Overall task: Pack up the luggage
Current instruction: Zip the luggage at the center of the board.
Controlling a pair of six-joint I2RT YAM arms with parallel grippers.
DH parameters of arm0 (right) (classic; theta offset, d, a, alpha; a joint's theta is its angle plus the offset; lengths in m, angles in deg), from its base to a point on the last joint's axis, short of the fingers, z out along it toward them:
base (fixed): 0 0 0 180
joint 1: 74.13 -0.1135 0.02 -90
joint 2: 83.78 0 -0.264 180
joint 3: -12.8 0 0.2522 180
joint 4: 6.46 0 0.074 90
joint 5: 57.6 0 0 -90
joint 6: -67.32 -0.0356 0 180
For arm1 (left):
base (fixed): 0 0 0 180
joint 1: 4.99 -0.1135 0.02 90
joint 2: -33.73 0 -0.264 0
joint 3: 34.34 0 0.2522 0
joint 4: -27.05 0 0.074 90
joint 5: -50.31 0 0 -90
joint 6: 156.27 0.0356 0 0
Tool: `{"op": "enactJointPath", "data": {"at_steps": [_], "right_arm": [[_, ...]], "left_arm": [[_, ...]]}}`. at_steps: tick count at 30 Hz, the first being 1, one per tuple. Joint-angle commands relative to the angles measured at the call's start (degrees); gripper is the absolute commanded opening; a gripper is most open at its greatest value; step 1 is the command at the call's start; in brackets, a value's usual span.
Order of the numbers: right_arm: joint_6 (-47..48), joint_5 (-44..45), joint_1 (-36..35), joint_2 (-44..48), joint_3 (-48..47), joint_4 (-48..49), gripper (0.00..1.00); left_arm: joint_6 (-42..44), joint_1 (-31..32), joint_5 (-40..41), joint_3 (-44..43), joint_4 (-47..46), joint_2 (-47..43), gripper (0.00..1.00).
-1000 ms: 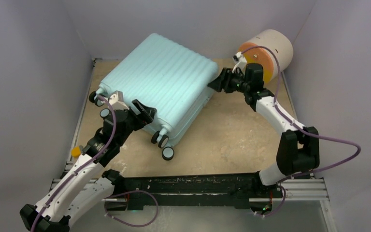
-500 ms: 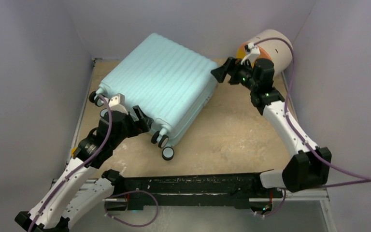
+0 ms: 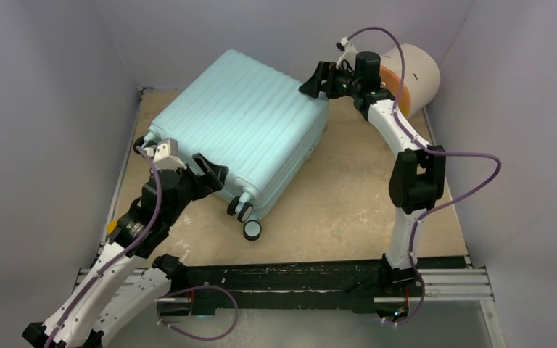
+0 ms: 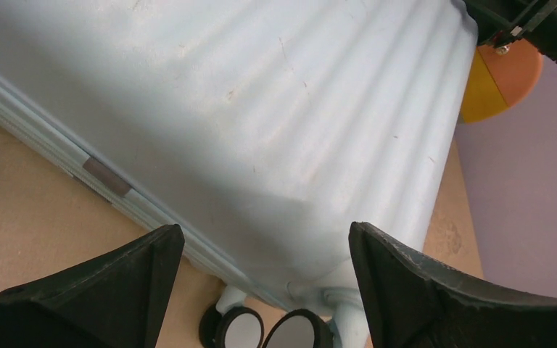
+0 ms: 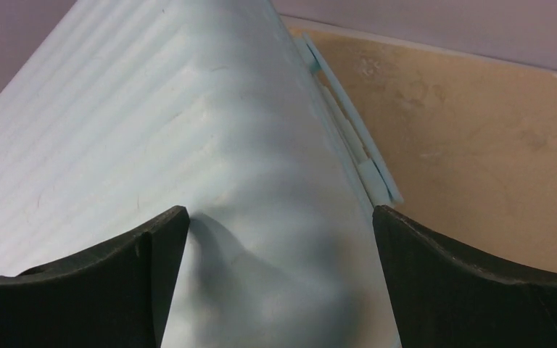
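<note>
Lying closed, ribbed teal luggage (image 3: 239, 119)

No text, label, brand or number can be read anywhere.

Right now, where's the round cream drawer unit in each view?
Top external: drawer unit at the far right corner, upper right of frame.
Left wrist: upper right corner, only its orange and yellow front, past the luggage.
Right wrist: not in it.
Shared landmark: the luggage's ribbed teal shell, in all three.
</note>
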Motion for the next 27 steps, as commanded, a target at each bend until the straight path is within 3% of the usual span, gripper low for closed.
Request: {"op": "enactJointPath", "data": {"at_steps": [1, 8, 15, 19, 23, 27], "right_arm": [[3.3, -8.6, 0.2, -5.5, -12.7, -7.6, 0.95], [3.3, -11.1, 0.1, -6.1, -9.0, -8.6, 0.74], [5.0, -12.3, -0.9, -3.9, 0.6, -10.1, 0.67], [4.3, -11.5, -1.9, -1.0, 7.4, -7.7, 0.62], [2.0, -10.8, -3.5, 0.5, 12.9, -5.7, 0.49], [-2.3, -9.8, -4.2, 3.7, 21.8, 1.0, 0.49]], "left_arm": [[0.2, -0.2, 5.0, -0.7, -7.8, 6.9, 0.89], [-6.4, -0.2, 6.6, -0.9, -9.4, 13.7, 0.9], [-9.0, -2.6, 8.8, 2.4, -9.5, 14.6, 0.88], [-8.1, -8.3, -0.9, 4.2, -11.5, 14.9, 0.87], [-4.6, -11.8, -12.4, 2.4, -14.1, 20.1, 0.87], [-1.0, -12.4, -22.3, -2.5, -14.3, 27.4, 0.87]]}}
